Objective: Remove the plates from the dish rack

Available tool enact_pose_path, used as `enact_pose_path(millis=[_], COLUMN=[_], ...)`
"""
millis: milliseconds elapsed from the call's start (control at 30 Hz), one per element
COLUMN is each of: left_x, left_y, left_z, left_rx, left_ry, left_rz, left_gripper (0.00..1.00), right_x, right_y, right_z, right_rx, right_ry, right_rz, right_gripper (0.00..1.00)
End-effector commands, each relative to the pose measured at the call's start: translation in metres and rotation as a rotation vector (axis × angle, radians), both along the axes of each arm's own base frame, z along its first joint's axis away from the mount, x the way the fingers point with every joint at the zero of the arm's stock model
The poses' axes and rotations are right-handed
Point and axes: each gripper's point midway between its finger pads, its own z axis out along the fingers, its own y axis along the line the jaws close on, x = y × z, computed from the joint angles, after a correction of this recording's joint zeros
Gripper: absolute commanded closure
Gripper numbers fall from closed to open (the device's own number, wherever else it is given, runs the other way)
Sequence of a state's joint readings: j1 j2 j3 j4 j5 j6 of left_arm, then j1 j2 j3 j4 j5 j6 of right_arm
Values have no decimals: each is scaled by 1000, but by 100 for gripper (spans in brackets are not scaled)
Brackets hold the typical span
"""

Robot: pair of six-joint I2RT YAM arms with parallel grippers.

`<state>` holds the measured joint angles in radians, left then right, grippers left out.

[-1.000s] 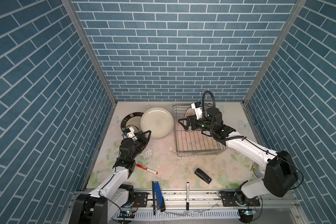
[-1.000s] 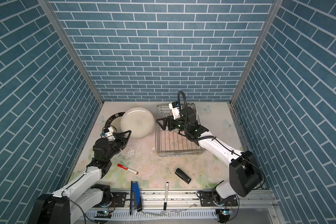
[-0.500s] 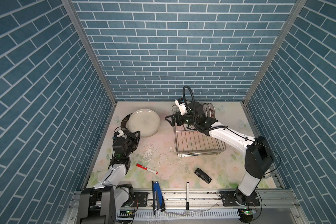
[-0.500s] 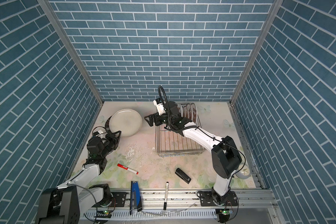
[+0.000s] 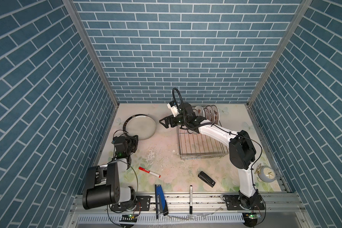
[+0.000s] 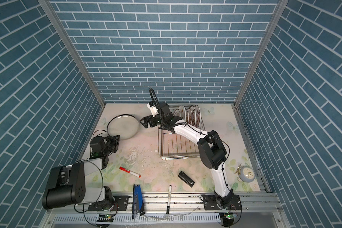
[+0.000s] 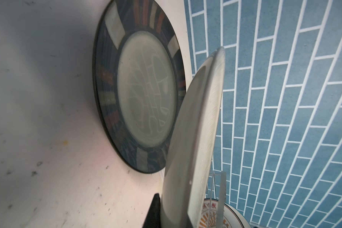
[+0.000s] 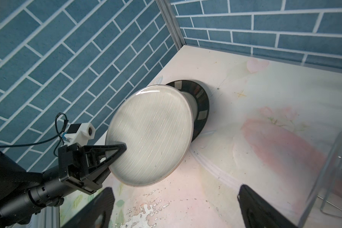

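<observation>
Glossy whitish plate, shiny silver wire dish rack, matt black left tool, scuffed flaking tabletop.

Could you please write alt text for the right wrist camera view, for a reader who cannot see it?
The left claw grips a pale plate by its rim, tilted over a dark-rimmed plate lying on the table near the blue-tiled corner. The open right claw frames the foreground, beside part of the wire dish rack.

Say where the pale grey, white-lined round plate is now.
In both top views the pale plate tilts at the far left of the table, rim clamped in the left gripper, partly over a flat dark-rimmed plate.
</observation>
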<state>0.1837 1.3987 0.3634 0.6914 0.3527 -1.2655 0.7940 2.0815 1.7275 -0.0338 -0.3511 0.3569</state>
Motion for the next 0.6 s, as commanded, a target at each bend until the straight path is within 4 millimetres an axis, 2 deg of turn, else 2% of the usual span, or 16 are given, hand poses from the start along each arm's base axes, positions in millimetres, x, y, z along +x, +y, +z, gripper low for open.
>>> enact_pose_path(millis=[0, 100, 167, 300, 567], left_x=[33, 38, 43, 46, 60], left_y=[8, 16, 18, 23, 29], left_z=[68, 62, 60, 44, 30], left_rx=[46, 55, 70, 69, 62], left_ry=[-253, -239, -228, -161, -130], left_rz=[4, 39, 44, 66, 85], left_gripper=[100, 100, 100, 100, 100], right_x=[-3, -2, 2, 5, 6], right_y=[15, 28, 34, 40, 51], right_z=[6, -2, -17, -26, -43], right_rx=[8, 31, 9, 2, -23], right_ry=[-22, 21, 35, 50, 56], right_rz=[59, 92, 87, 93, 94], right_gripper=[1, 2, 2, 2, 2])
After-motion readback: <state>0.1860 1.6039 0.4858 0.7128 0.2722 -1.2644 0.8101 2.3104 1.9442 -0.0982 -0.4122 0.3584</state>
